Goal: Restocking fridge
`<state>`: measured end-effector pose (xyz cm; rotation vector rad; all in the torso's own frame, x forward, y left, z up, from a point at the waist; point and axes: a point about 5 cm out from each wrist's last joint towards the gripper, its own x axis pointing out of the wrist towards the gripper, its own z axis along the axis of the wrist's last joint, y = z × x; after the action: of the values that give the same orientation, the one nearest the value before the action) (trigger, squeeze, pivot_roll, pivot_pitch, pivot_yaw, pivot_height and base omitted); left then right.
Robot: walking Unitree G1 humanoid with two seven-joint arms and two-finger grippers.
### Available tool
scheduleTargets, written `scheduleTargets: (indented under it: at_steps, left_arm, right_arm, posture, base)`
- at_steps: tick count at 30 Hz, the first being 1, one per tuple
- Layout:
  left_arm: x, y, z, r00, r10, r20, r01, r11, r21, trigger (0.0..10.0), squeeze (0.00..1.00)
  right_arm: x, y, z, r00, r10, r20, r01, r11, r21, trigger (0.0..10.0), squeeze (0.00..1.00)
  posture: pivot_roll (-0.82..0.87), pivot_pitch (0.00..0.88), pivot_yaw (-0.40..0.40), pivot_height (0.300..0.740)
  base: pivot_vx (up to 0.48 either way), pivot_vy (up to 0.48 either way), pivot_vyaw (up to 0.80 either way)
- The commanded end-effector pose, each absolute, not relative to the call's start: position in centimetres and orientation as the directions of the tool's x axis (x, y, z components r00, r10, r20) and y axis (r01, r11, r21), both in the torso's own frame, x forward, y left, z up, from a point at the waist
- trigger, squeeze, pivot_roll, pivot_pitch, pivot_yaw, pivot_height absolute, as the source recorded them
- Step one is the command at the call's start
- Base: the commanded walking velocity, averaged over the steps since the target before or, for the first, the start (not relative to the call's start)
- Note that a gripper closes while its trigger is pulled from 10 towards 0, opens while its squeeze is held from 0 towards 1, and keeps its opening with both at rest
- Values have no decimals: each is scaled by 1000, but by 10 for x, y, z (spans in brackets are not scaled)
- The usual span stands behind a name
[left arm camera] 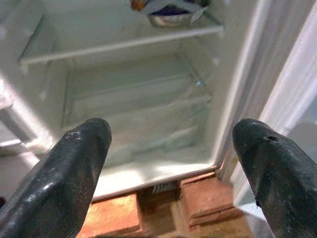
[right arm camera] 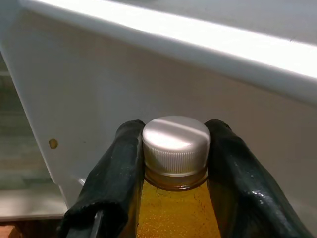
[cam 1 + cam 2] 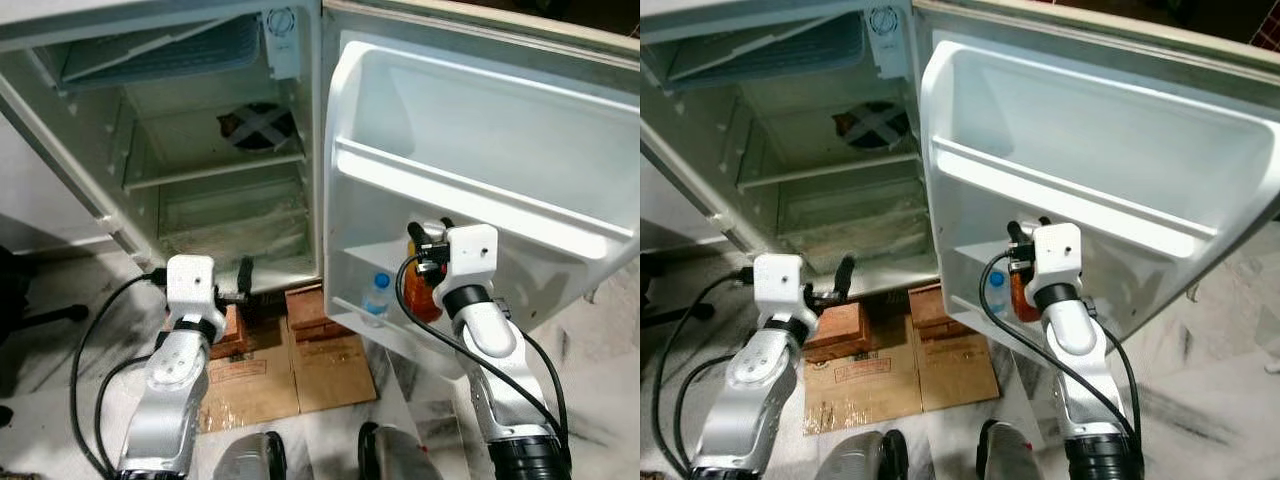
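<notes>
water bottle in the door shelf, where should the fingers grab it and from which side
Grip the water bottle by its neck just under the blue cap, coming from above. It stands upright in the door shelf, whose front wall hides the lower body, and the orange bottle, held by the right gripper, stands close beside it.

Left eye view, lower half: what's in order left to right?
Left gripper → bricks under the fridge → small water bottle in the lower door shelf → amber bottle held by the right gripper.
</notes>
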<state>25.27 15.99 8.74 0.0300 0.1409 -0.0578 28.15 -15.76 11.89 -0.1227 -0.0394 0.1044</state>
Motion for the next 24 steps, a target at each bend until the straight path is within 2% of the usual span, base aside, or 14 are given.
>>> scheduleTargets:
  at_steps: [1,5,8,9,11,13,16,24]
  left_arm:
    - [249,164,90,989,-60,-138,66,997,42,10000,0]
    - [243,163,93,987,-104,-122,117,987,106,10000,0]
    - [234,163,89,980,-154,-123,174,969,174,10000,0]
    - [233,164,89,981,-158,-115,177,967,181,10000,0]
    - [231,166,88,981,-175,-80,188,962,196,10000,0]
    - [232,167,87,984,-165,-69,176,964,200,10000,0]
    - [233,164,86,980,-183,-72,195,957,217,10000,0]
    - [245,160,94,981,-193,-31,196,957,212,10000,0]
  right_arm:
    - [278,-163,125,994,85,73,-74,988,-134,10000,0]
    - [278,-169,124,998,39,57,-30,989,-147,10000,0]
    - [279,-176,121,998,-42,37,49,975,-216,10000,0]
    - [279,-175,120,998,-39,47,49,975,-217,10000,0]
    - [278,-170,118,997,15,76,-5,992,-123,10000,0]
    - [278,-170,114,999,-18,37,23,991,-135,10000,0]
    - [276,-164,119,997,23,78,-16,996,-92,10000,0]
    - [280,-159,121,995,31,93,-23,996,-83,10000,0]
  posture:
    - [-38,182,55,740]
    - [-41,185,53,740]
    - [-38,183,53,740]
    - [-38,183,53,740]
    - [-36,172,54,740]
    - [-39,162,58,740]
    - [-41,152,63,740]
    - [-42,149,68,740]
  base:
    - [0,0,0]
    - [0,0,0]
    - [0,0,0]
    - [0,0,0]
    - [0,0,0]
    - [0,0,0]
    - [0,0,0]
    - [0,0,0]
